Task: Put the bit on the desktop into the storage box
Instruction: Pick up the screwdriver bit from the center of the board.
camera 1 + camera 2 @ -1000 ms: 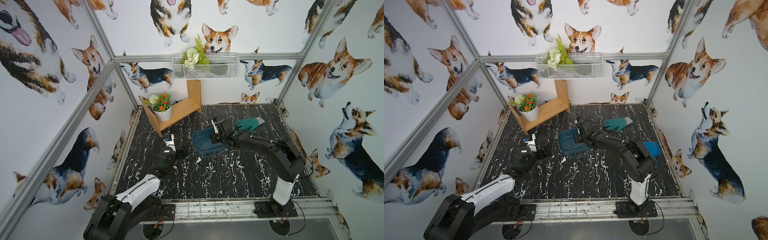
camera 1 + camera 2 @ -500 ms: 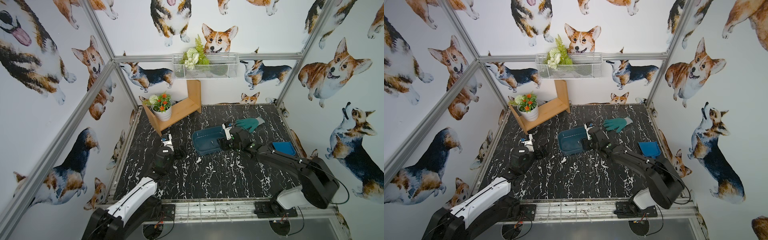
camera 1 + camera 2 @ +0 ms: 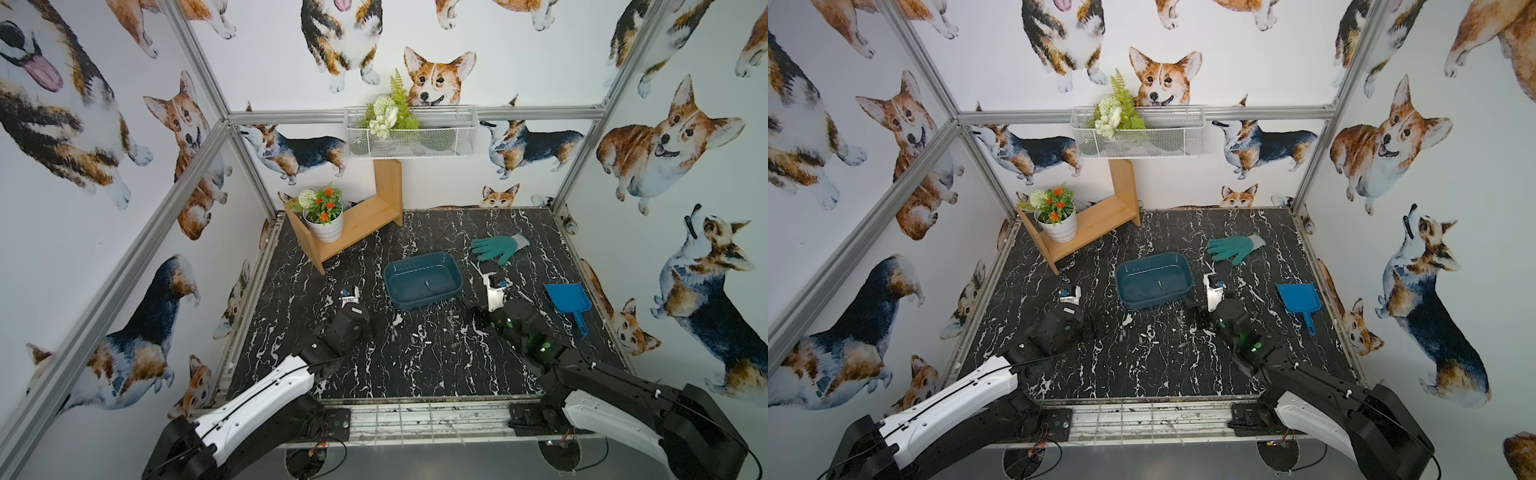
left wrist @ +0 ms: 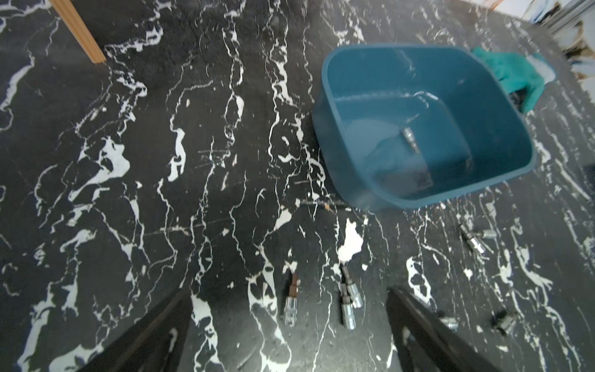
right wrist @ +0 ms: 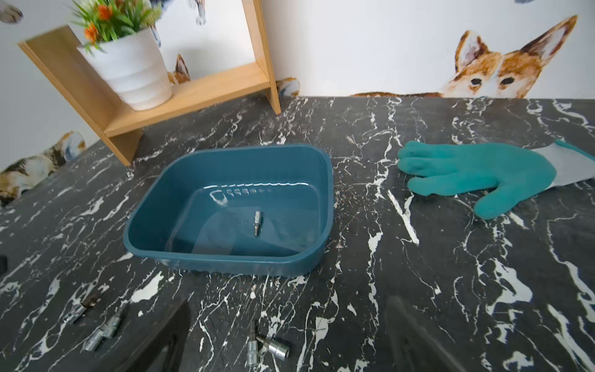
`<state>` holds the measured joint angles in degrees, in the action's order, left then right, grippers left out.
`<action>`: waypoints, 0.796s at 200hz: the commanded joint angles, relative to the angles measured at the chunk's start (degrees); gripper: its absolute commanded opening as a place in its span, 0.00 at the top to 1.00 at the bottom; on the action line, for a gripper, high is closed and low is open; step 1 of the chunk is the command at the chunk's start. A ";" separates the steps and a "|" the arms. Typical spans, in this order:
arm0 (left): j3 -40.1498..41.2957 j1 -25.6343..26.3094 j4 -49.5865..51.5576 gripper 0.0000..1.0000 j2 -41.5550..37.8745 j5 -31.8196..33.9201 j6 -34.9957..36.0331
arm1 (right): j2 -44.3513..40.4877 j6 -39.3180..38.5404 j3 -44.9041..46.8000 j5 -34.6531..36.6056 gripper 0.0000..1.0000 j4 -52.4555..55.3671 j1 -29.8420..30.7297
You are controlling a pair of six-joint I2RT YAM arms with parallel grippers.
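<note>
Right hand hangs low beside the storage box, spread wide apart and empty.

The big flat counter is black with white wiggly lines. The plastic storage box is dark teal-blue. The soft glove is green. The plastic dustpan is bright blue.

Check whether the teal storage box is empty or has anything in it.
Not empty. One silver bit lies on the floor of the storage box; other bits lie outside it on the desktop.
</note>
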<state>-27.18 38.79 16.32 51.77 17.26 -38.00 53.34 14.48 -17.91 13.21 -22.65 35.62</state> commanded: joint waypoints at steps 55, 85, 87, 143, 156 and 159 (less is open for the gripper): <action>-0.51 3.75 3.82 0.12 6.93 -0.62 -4.74 | -5.70 1.08 2.11 5.55 0.00 -5.10 0.07; -0.50 3.76 2.30 0.20 9.65 -1.75 -3.42 | -5.20 0.92 2.18 5.94 0.00 -5.25 0.07; -0.51 3.80 2.20 0.20 9.84 -1.71 -3.40 | -5.14 0.91 2.18 6.01 0.00 -5.22 0.07; 0.06 3.75 -1.95 0.31 14.42 -1.61 -2.01 | -4.13 0.56 2.09 6.70 0.00 -5.06 0.07; 0.20 3.75 -3.05 0.33 15.41 -1.79 -2.08 | -4.19 0.49 2.09 6.76 0.00 -5.02 0.09; 0.22 3.75 -3.20 0.34 15.65 -1.85 -2.16 | -4.21 0.46 2.09 6.82 0.00 -5.02 0.07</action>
<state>-27.35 42.48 15.88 66.06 15.64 -40.84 49.15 14.81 -15.77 19.25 -25.52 35.62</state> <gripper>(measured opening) 0.683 0.996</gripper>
